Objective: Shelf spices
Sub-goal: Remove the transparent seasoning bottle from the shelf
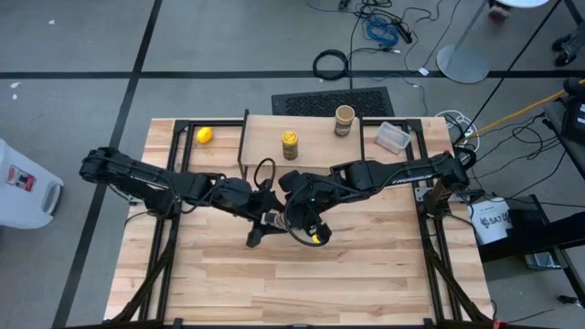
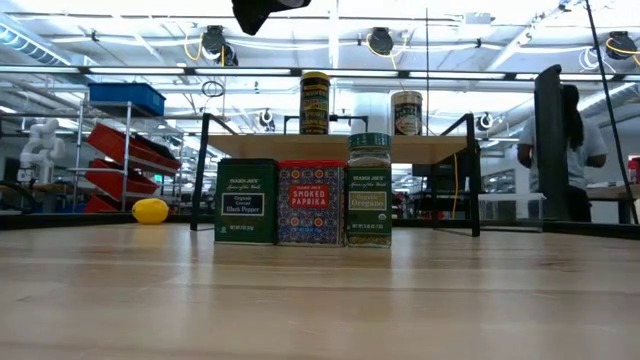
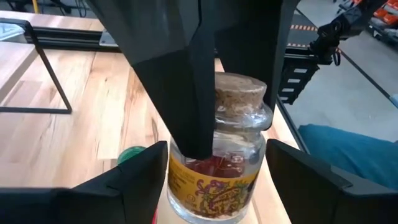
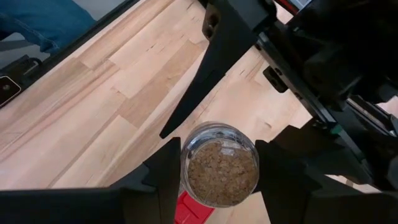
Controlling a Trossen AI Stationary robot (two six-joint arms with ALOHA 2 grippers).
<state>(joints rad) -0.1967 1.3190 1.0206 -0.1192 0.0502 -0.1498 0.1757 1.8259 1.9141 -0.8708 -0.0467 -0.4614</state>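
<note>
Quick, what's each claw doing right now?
Right gripper: closed on the cork-topped jar.
Left gripper: closed on that jar too.

The high view looks straight down on the whole worktop [image 1: 366, 265] and both arms. The low view sits at worktop height, facing level toward the shelf [image 2: 330, 147] and room. Each wrist view peers closely past its own claw; both share one corked jar [image 3: 221, 146].
</note>
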